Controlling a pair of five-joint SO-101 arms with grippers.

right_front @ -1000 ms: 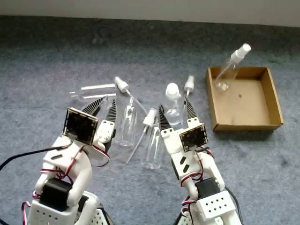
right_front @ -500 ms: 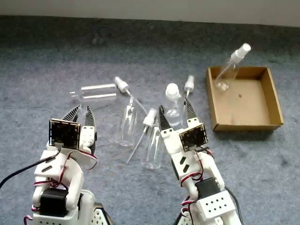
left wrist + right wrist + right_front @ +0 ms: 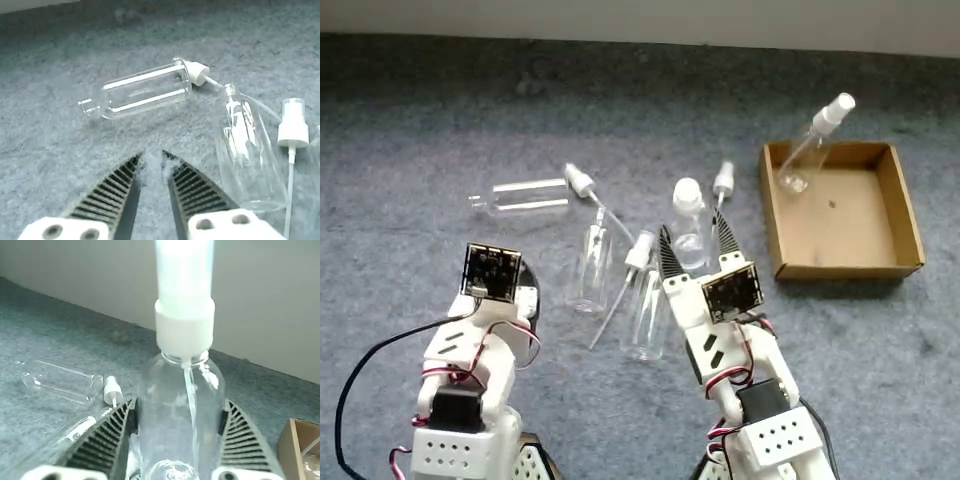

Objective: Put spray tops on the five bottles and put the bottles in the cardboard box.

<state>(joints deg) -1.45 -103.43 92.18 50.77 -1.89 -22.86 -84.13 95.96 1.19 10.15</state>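
One topped bottle (image 3: 810, 150) leans in the cardboard box (image 3: 910, 215). The right end effector (image 3: 692, 240) clamps a second topped bottle (image 3: 688, 215). The left end effector (image 3: 152, 157) is slightly apart and empty. Three bare bottles (image 3: 530, 195) remain.

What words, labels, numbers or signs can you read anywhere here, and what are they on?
None can be read. The clear bottles and the cardboard box carry no visible print; any marks on the arms' circuit boards are too small to read.

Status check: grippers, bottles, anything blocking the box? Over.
Left gripper narrowly open, empty. Right gripper shut on upright capped bottle. Another topped bottle leaning in cardboard box; three uncapped bottles lying on carpet. Path to box looks clear.
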